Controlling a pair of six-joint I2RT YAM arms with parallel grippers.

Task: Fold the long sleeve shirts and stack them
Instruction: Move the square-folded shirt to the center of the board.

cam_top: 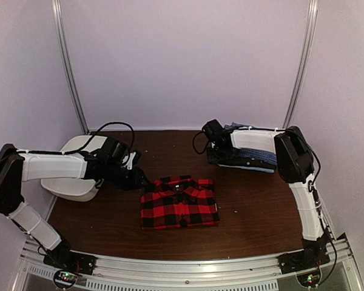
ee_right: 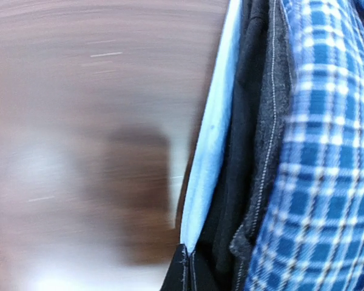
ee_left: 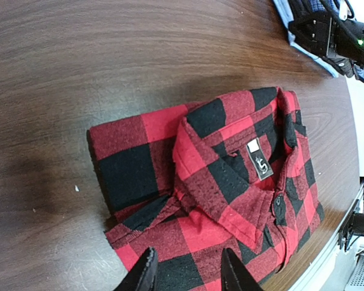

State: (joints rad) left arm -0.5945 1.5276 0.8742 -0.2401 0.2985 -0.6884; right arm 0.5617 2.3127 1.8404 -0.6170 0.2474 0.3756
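Red plaid shirt [cam_top: 179, 202] folded, collar up, centre of table [cam_top: 249, 233] toward near edge, left gripper [cam_top: 141, 180] over its far-left corner, jaws parted, blue check shirt [cam_top: 259, 156] atop folded pile [cam_top: 239, 163] by far right corner, right gripper [cam_top: 215, 145] clenched at pile's left end

Table [cam_top: 249, 212]: dark brown wood, enclosed by pale walls.
Red-and-black plaid shirt [cam_top: 179, 203]: folded into a rectangle, collar turned to the far side, laid flat near the table's middle.
Blue-and-white check shirt [cam_top: 259, 156]: laid at the far right over dark cloth [cam_top: 242, 162], well apart from the plaid shirt.
White tub [cam_top: 73, 185]: set at the left edge, partly hidden by the left arm.
Left gripper [cam_top: 139, 179]: held just beside the plaid shirt's far left corner.
Right gripper [cam_top: 211, 145]: placed at the pile's left end; fingers not made out.
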